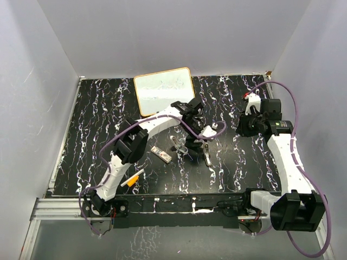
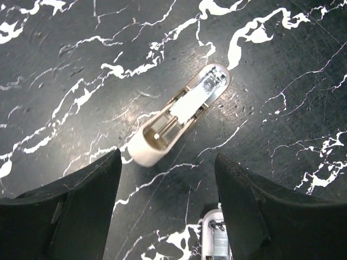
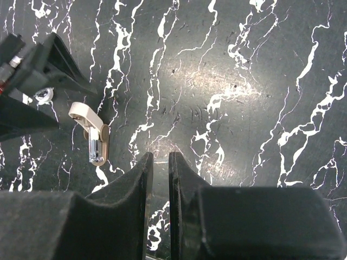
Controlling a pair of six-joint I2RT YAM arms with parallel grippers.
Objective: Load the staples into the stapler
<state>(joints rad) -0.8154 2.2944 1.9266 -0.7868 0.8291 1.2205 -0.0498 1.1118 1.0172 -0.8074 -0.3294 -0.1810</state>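
Note:
The stapler (image 1: 206, 142) lies opened wide at the table's middle. In the left wrist view its beige top part (image 2: 181, 115) lies hollow side up, and a chrome-filled part (image 2: 217, 242) shows at the bottom edge. My left gripper (image 1: 193, 118) (image 2: 168, 184) is open and empty, hovering just above the stapler. The staples (image 1: 161, 154), a small white pack, lie on the table left of the stapler. My right gripper (image 1: 245, 125) (image 3: 160, 160) is off to the right over bare table, its fingers closed to a narrow slit. It sees the stapler (image 3: 93, 136) far left.
A whiteboard (image 1: 164, 90) lies at the back centre. An orange-and-white marker pen (image 1: 133, 179) lies near the front left. White walls surround the black marbled table (image 1: 97, 119).

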